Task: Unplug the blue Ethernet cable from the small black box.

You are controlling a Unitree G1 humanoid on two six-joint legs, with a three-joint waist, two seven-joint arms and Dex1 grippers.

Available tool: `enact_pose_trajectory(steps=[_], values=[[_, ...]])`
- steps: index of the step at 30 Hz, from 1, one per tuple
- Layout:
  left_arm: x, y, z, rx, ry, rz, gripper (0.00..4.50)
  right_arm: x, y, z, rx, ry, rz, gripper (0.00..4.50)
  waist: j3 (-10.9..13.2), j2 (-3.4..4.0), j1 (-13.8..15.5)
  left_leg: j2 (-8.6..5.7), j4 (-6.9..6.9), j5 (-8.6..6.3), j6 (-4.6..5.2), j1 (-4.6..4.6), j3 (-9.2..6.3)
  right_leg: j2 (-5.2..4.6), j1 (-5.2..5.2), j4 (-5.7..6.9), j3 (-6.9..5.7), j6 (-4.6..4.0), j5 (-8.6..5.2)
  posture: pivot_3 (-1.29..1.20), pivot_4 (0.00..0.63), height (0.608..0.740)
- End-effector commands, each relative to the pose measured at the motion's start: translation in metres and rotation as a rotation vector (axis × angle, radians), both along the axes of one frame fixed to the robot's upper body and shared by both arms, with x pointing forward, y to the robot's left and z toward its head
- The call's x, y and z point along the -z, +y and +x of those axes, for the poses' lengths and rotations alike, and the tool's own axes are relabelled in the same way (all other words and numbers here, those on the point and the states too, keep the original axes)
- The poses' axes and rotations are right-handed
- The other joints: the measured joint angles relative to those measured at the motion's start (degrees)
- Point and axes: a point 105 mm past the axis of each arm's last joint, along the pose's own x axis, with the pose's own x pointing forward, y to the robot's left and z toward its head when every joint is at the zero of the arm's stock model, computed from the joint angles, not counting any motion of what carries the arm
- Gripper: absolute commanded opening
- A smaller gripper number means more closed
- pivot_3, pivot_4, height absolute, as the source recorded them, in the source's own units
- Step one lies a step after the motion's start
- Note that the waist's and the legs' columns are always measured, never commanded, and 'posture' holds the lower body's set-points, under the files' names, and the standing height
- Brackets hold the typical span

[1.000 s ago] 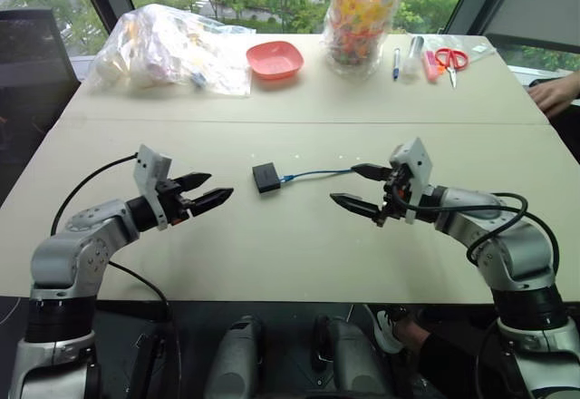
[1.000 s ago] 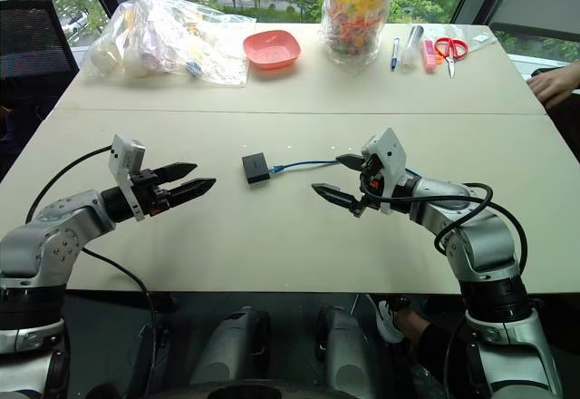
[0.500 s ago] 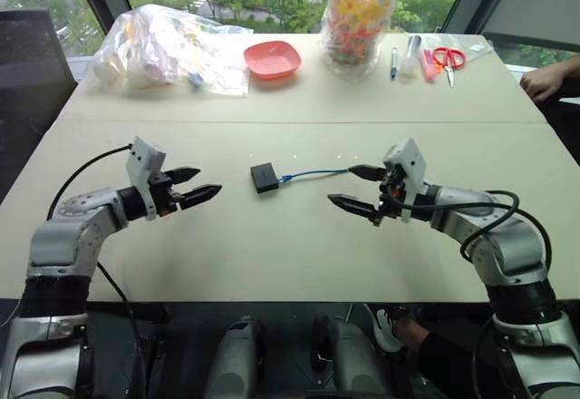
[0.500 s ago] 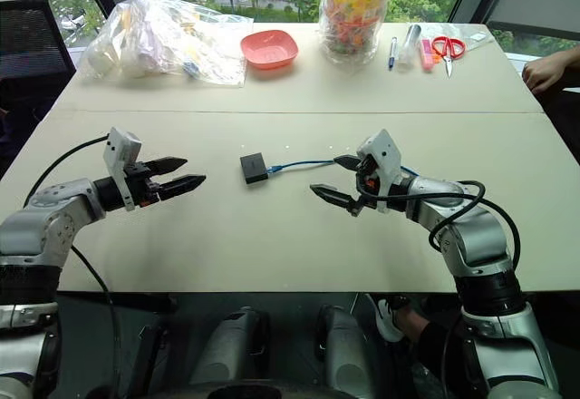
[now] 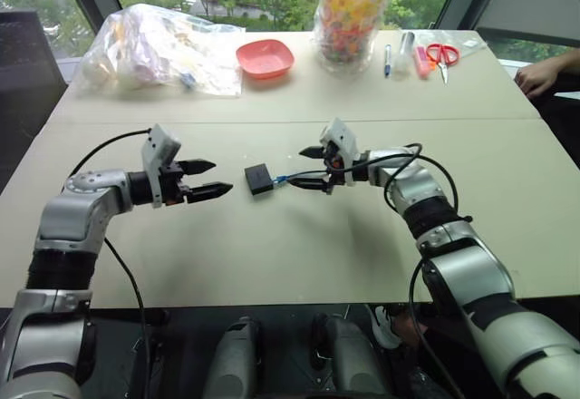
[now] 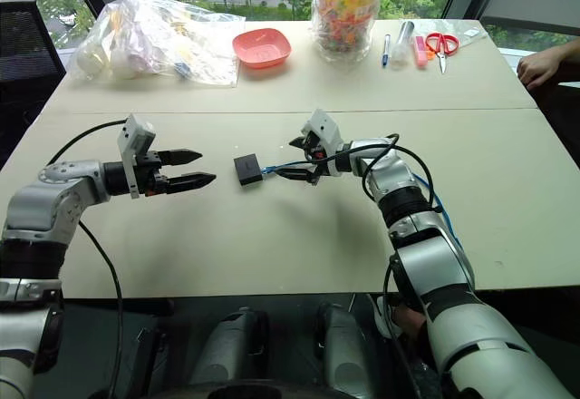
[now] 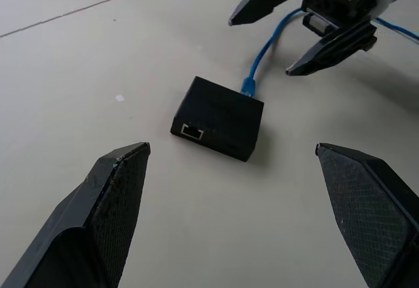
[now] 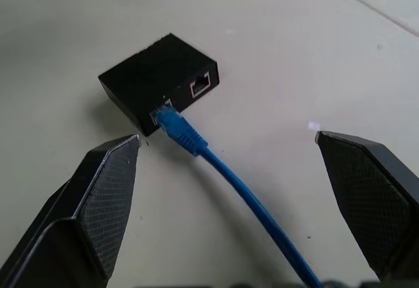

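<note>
The small black box [image 5: 258,180] lies flat on the table's middle, with the blue Ethernet cable [image 8: 222,170] plugged into the side that faces right. The cable runs rightward over the table under my right arm. My right gripper [image 5: 301,168] is open just right of the box, one finger on each side of the cable near its plug [image 8: 175,123], touching neither. My left gripper [image 5: 217,177] is open too, a short way left of the box and pointing at it, with the box [image 7: 219,118] lying beyond its fingertips. A second, empty port [image 7: 192,131] faces the left gripper.
Along the far edge stand a clear plastic bag [image 5: 159,50], a red bowl [image 5: 265,57], a jar of colourful items [image 5: 352,14], pens and red scissors [image 5: 441,54]. A person's hand [image 5: 539,77] rests at the far right. A seam [image 5: 227,122] crosses the table behind the box.
My right gripper has swung left and slightly down, from well right of the box to straddling the cable beside the plug. The left gripper has turned a little but stayed in place.
</note>
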Motion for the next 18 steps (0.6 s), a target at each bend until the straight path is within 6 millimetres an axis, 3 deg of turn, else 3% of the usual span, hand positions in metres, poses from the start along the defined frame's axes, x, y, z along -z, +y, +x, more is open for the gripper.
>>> enact_pose_trajectory(steps=[1, 4, 11, 17, 18], values=[[-0.014, 0.003, -0.011, -0.04, -0.055, -0.032, 4.28, 0.013, 0.011, -0.002, -0.08, -0.008, -0.125, 4.5, 0.0, -0.01, -0.3, 0.01, 0.01, 0.0, 0.0, 0.0, 0.05, -0.02, -0.06, -0.01, 0.05, 0.0, 0.0, 0.0, 0.15, 0.74], [-0.011, 0.006, -0.018, -0.076, -0.046, -0.037, 4.5, 0.015, 0.023, -0.002, -0.093, -0.032, -0.154, 3.64, 0.0, -0.02, -0.3, 0.07, 0.01, 0.0, -0.02, 0.3, 0.33, 0.0, -0.04, 0.11, 0.33, 0.18, -0.12, 0.0, 0.15, 0.74], [-0.006, 0.008, -0.022, -0.12, -0.037, -0.037, 4.5, 0.015, 0.056, -0.008, -0.19, -0.118, -0.228, 0.08, 0.0, -0.02, -0.4, 0.27, 0.0, 0.05, -0.12, 0.75, 0.52, 0.19, 0.04, 0.28, 0.76, 0.0, 0.0, 0.0, 0.15, 0.74], [-0.004, 0.014, -0.013, -0.137, -0.043, -0.022, 4.5, -0.004, 0.04, 0.01, -0.14, -0.351, -0.31, 0.03, 0.0, -0.02, -0.3, 0.45, 0.0, 0.05, -0.13, 0.77, 0.68, 0.26, -0.04, 0.3, 0.93, -0.03, 0.02, 0.0, 0.15, 0.74], [-0.005, 0.018, -0.005, -0.154, -0.048, -0.037, 4.5, -0.013, 0.032, 0.017, -0.117, -0.468, -0.35, 0.03, 0.0, -0.02, -0.1, 0.45, 0.0, 0.06, -0.13, 0.75, 0.69, 0.26, -0.06, 0.31, 0.93, -0.05, 0.04, 0.0, 0.15, 0.74]])
